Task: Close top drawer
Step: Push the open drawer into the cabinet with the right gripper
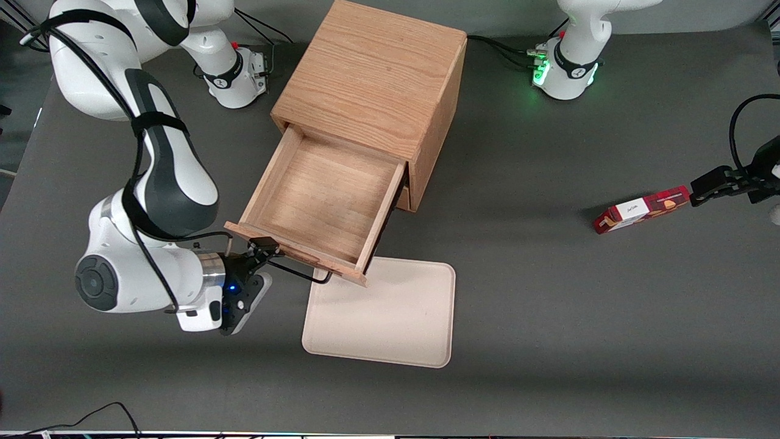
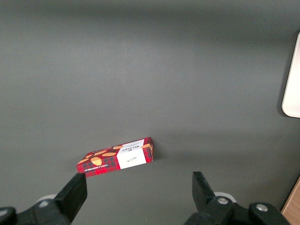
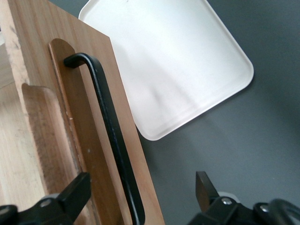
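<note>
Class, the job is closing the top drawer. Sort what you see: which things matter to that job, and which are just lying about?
Belongs to the job:
top drawer, pulled out
its black handle
gripper, open at the handle

Just lying about:
tray
red box

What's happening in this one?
The right arm is working on a small wooden cabinet whose top drawer is pulled fully out and is empty. The gripper sits at the drawer's front, its jaws open on either side of the black handle, not clamped on it. A cream tray lies on the table just in front of the drawer. A red box lies toward the parked arm's end.
</note>
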Motion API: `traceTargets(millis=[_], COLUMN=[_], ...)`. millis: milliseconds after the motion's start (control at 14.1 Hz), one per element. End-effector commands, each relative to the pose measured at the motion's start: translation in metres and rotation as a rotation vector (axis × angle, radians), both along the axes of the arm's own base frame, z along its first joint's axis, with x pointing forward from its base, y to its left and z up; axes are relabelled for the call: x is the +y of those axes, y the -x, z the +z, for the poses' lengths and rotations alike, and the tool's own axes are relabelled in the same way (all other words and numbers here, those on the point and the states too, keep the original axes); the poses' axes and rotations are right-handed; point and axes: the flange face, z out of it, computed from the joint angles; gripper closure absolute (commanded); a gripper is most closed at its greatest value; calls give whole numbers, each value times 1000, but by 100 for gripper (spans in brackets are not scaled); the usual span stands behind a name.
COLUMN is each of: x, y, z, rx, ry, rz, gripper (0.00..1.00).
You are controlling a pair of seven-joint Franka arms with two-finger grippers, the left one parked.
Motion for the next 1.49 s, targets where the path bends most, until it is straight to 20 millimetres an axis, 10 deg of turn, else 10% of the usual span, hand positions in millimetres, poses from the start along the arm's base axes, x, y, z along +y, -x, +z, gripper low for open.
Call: traceTargets(millis=[0, 852, 1419], x=[4, 2, 39], y=[-7, -14, -2], z=[-11, -36, -34], rx=[-14, -33, -63], ry=[-7, 20, 83], rz=[7, 17, 80], gripper=[0, 0, 0])
